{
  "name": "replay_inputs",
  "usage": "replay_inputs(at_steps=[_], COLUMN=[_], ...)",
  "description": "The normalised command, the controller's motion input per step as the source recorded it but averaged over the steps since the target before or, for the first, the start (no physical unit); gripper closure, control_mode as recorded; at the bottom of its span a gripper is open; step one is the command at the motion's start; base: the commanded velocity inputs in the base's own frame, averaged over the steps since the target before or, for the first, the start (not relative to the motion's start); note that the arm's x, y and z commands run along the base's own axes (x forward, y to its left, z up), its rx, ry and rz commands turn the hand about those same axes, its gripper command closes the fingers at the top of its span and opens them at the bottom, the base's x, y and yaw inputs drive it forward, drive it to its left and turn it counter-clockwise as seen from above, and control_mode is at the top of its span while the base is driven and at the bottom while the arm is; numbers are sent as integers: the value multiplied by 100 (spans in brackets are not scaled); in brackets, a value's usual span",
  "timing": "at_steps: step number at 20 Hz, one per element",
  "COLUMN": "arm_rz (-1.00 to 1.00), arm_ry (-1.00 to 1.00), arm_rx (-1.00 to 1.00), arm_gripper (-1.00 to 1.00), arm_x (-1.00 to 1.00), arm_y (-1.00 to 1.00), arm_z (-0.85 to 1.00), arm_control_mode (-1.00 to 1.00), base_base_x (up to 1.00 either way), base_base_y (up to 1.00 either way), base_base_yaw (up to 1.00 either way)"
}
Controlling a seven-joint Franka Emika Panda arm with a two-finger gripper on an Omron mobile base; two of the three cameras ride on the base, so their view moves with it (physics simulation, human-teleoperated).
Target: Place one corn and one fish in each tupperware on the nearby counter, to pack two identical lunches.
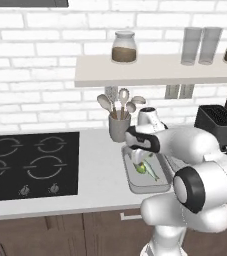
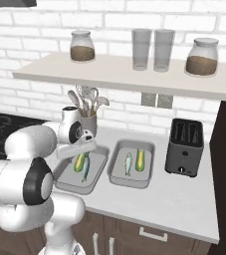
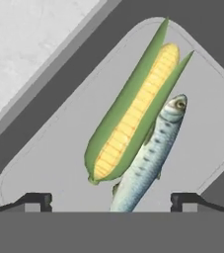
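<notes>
Hand view, centre frame: corn [image 3: 133, 111] and fish [image 3: 150, 155] lie touching in the tupperware [image 3: 44, 158]; gripper [image 3: 111, 200] spread, released above. Packing looks complete; next, lift clear.

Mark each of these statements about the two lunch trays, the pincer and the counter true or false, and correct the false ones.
1. Each tupperware tray holds one corn and one fish. True: the left tray has a corn and a fish; the right tray has a fish and a corn.
2. The pincer grips the fish. False: its tips stand wide apart above the left tray, holding nothing.
3. The toaster stands to the right of both trays. True.
4. The utensil cup lies tipped over. False: it stands upright behind the left tray.
5. The wall shelf is bare. False: it carries jars and glasses.
</notes>
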Motion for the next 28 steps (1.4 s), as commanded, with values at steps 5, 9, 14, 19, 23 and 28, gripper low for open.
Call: replay_inputs(at_steps=[5,9,14,19,23,28], arm_rz=[0,-2,-11,-6,-5,-2], arm_ry=[-3,8,0,5,2,0], arm_rx=[0,2,9,8,7,4], arm_gripper=[-100,-100,-100,-100,-100,-100], arm_x=[-90,-96,-47,-56,-23,4], arm_y=[0,0,-3,0,0,14], arm_z=[59,48,44,21,43,47], arm_control_mode=[-100,-100,-100,-100,-100,-100], base_base_x=[0,0,0,0,0,0], base_base_y=[0,0,0,0,0,0], base_base_yaw=[0,0,0,0,0,0])
